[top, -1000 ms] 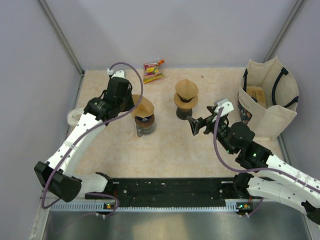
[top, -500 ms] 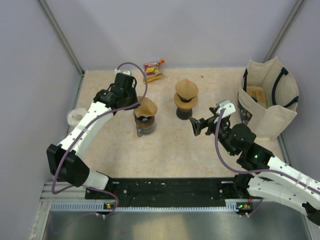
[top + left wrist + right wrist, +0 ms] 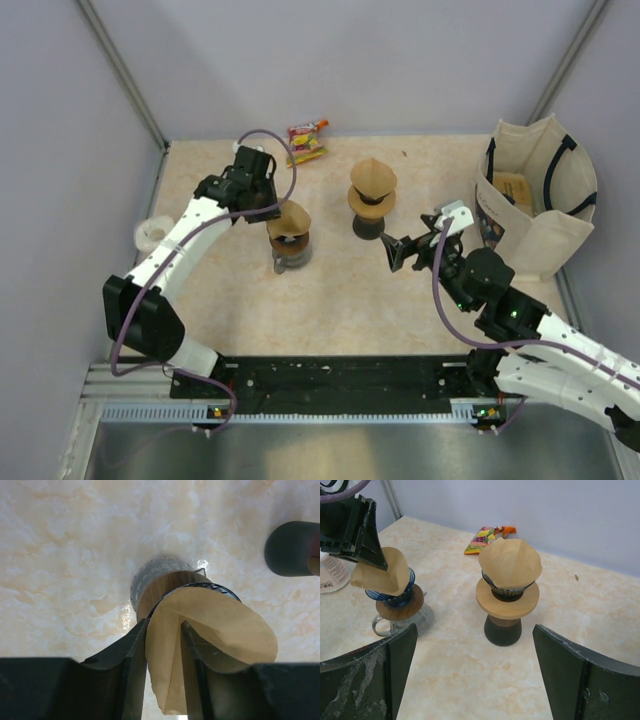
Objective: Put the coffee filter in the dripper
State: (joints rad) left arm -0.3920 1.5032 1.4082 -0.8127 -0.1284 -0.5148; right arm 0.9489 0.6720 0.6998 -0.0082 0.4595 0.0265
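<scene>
1. Grey walls (image 3: 350, 60) enclose a marbled beige table (image 3: 340, 290). It carries a cloth tote (image 3: 540, 200) at its right edge, a snack packet (image 3: 306, 142) at the back and a white roll (image 3: 150, 232) on the left.
2. The right gripper (image 3: 398, 250) hangs well apart from the work, spread wide and empty. It faces a second dripper (image 3: 507, 600) already topped with paper.
3. The dripper (image 3: 395, 600), blue-ribbed on a wooden collar over a glass server, stands upright directly under the left gripper (image 3: 164, 630), which is by far the nearer.
4. The coffee filter (image 3: 220, 630) lies tilted across the dripper's mouth, leaning towards the left arm. The gripper is narrowed onto its crease, which runs along the fingers (image 3: 137, 645). How deep the paper sits cannot be told. Seating it looks like a short downward push, with bare table around the dripper.
</scene>
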